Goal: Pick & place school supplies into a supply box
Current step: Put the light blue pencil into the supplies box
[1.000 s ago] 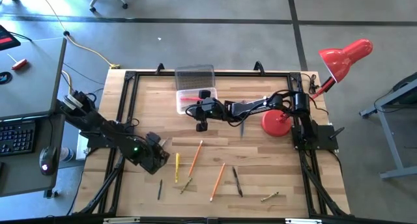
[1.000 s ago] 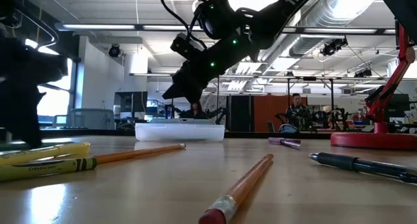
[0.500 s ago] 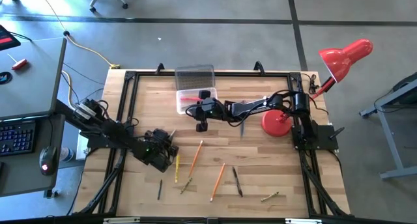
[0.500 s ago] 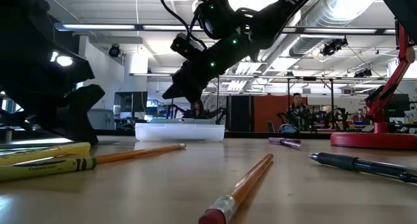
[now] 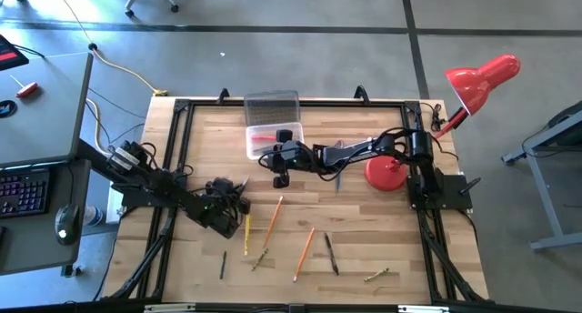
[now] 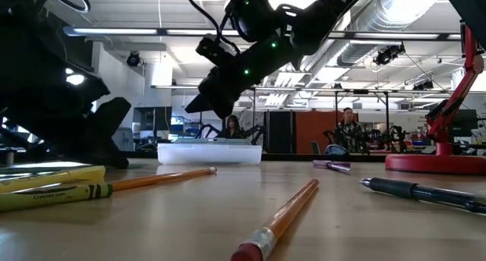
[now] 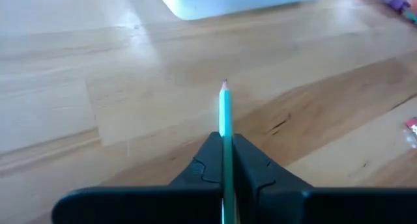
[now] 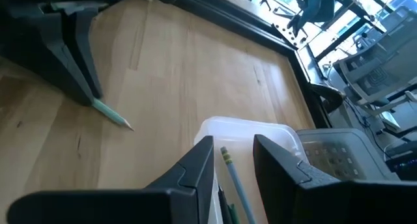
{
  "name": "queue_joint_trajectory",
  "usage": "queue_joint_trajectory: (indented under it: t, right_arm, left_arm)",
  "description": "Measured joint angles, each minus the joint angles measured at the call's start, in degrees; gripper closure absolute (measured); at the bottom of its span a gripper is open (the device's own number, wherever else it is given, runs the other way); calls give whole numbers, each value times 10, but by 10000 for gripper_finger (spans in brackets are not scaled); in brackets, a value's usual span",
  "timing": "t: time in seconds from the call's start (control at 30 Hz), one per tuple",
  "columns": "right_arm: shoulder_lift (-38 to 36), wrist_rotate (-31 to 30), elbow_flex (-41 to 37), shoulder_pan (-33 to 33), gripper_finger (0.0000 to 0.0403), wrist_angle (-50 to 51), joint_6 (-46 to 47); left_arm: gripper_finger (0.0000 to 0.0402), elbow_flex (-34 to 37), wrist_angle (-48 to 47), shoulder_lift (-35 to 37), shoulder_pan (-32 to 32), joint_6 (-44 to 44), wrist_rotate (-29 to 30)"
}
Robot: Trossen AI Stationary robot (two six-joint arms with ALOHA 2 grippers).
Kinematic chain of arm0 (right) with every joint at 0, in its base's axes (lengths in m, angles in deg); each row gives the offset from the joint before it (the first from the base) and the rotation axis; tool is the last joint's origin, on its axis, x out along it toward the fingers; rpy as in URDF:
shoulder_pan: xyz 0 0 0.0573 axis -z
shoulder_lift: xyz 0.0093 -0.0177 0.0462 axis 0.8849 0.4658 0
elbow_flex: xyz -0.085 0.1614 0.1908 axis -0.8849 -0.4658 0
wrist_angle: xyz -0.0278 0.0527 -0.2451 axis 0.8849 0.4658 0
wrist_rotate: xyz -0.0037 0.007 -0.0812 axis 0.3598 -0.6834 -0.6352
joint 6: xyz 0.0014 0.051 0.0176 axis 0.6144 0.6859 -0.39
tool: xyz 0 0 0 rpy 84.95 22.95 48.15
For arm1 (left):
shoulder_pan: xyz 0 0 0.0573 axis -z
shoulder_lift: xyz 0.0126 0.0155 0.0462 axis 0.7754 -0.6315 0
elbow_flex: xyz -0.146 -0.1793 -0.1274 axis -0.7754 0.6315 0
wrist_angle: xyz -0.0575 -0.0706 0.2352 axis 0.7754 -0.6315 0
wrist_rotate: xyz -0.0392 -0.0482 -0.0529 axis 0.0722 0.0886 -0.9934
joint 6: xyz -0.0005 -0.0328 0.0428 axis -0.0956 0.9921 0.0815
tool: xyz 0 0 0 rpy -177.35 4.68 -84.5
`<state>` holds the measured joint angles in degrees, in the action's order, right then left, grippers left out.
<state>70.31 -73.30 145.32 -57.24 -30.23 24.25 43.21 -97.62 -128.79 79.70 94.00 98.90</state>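
Note:
My left gripper (image 7: 225, 142) is shut on a green pencil (image 7: 225, 110) low over the table's left middle (image 5: 232, 196). The supply box (image 5: 265, 142), a clear tray with its lid (image 5: 273, 106) folded back, stands at the far middle. My right gripper (image 8: 232, 140) hangs open over the box's near edge (image 5: 282, 158). A second green pencil (image 8: 229, 168), eraser end foremost, shows between its fingers. Loose on the table lie a yellow pencil (image 5: 246, 233), two orange pencils (image 5: 273, 220), black pens (image 5: 331, 254) and purple scissors (image 6: 332, 165). My left gripper pinches the green pencil's shaft (image 7: 225, 136) between its two fingers, which lie along it. The sharpened end (image 8: 112, 113) juts out past the fingertips and slants down toward the table. My right gripper has nothing in its gap; the green pencil seen there lies in the box below.
A red desk lamp stands with its base (image 5: 386, 172) at the right, beside my right arm, its head (image 5: 482, 81) beyond the far right corner. A black frame (image 5: 291, 101) runs round the table. Bare wood lies between the box and the loose pencils.
My left gripper has sunk toward the table, tipped its fingers up nearer to level and shifted a little toward the far right, closer to the box. My right arm has kept still over the box.

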Motion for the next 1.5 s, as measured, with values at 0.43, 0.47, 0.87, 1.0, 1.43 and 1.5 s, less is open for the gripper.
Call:
queue_joint_trajectory:
  t: [0.43,0.47,0.87,1.0,1.43,1.5]
  right_arm:
    - [-49,-106,0,-75,316,8,-16]
    - [-59,-115,0,-83,316,20,-16]
    - [-149,-88,0,-168,316,250,71]
    - [-148,-11,0,-186,316,322,109]
    - [-143,0,0,-203,316,338,140]
    - [-143,1,0,-200,316,337,139]
  left_arm:
    - [374,-75,-86,136,-12,-158,-57]
    - [374,-90,-98,150,-20,-192,-56]
    - [373,-222,-51,178,-259,-696,-197]
    - [370,-225,60,145,-359,-808,-348]
    - [367,-225,227,24,-518,-1104,-524]
    - [365,-225,222,8,-531,-1105,-550]
